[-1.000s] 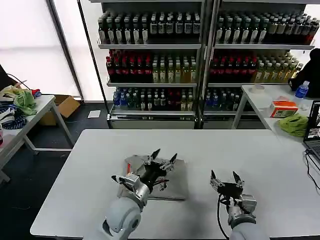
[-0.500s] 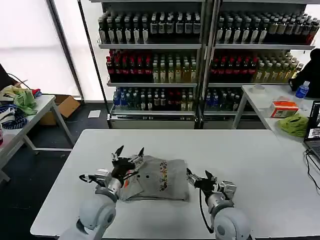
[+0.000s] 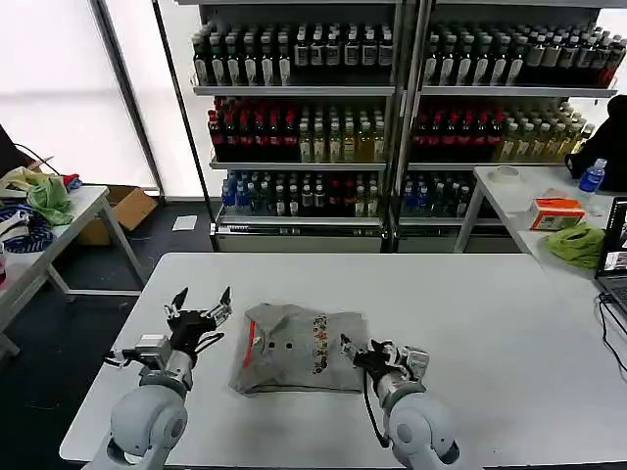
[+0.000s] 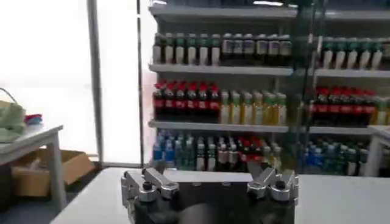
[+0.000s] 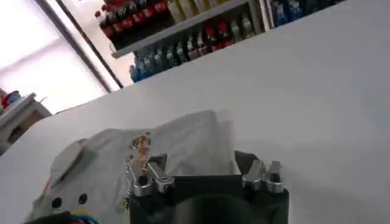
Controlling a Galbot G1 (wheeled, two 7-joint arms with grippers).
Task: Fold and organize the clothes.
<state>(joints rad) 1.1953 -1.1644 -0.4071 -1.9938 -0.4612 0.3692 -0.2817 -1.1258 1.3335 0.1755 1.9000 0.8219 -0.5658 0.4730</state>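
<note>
**Presently: folded shirt on table, both pincers empty**

Nearest item: right pincer (image 3: 358, 351), fingers spread, holding nothing, just beside the right edge of the shirt (image 3: 294, 348).

Shirt: light grey, folded to a rough rectangle, lying between the two pincers on the white table (image 3: 490, 323); cartoon print and orange-red trim showing on top.

Left pincer (image 3: 199, 305): spread wide, empty, lifted clear, apart from the shirt's left edge.

Step, as judged: fold done or nearly so; tidying remains. The next move calls for squaring or pressing the right edge.

Room: bare tabletop beyond both pincers; the front table edge lies close behind them. Farther off, bottle shelves (image 3: 392, 117).
</note>
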